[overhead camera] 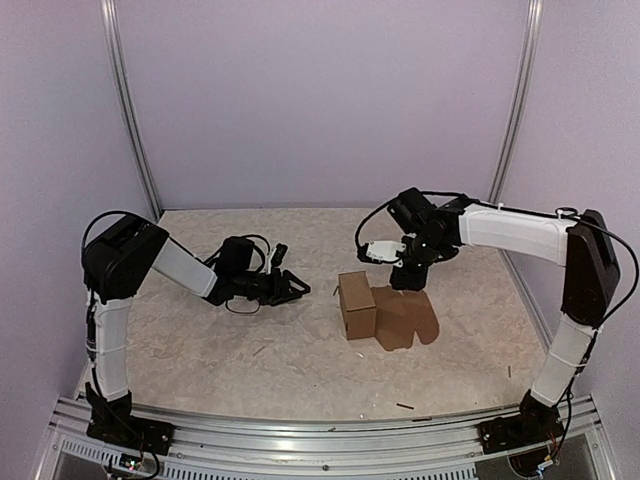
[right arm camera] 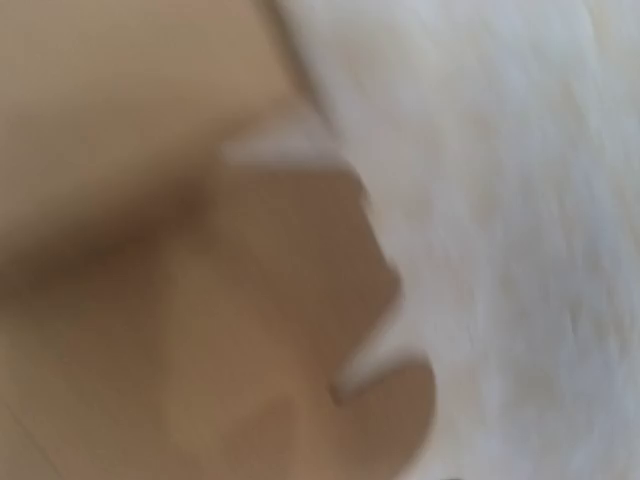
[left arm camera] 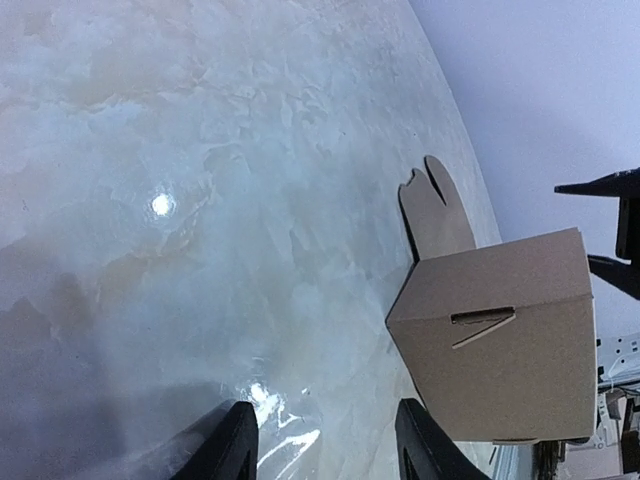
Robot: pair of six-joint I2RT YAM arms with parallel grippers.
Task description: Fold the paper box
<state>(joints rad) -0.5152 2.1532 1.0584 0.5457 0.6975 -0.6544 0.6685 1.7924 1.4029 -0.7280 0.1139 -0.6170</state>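
The paper box (overhead camera: pixel 357 305) stands half-built in the middle of the surface (overhead camera: pixel 200 340). Its walls are up on one side and its flaps (overhead camera: pixel 408 318) lie flat on the side facing the right arm. The left tool (overhead camera: pixel 295 288) hangs just off the box's other side, level with it. Its fingers (left arm camera: pixel 232 450) are spread and nothing is between them. The right tool (overhead camera: pixel 405 280) sits right above the flaps to the right of the box. In the left wrist view its prongs look parted with no card in them, so I'd call it released. Its own camera is blurred, with notched brown card up close and pale tabletop beside it.

Now for the fold, as I read it. The left tool should come in and brace the standing wall so the box can't skid. Then the right one can lift a flap from its edge and swing it over along the crease. It should go slowly, because a fast push would tip this light box or crumple the card.
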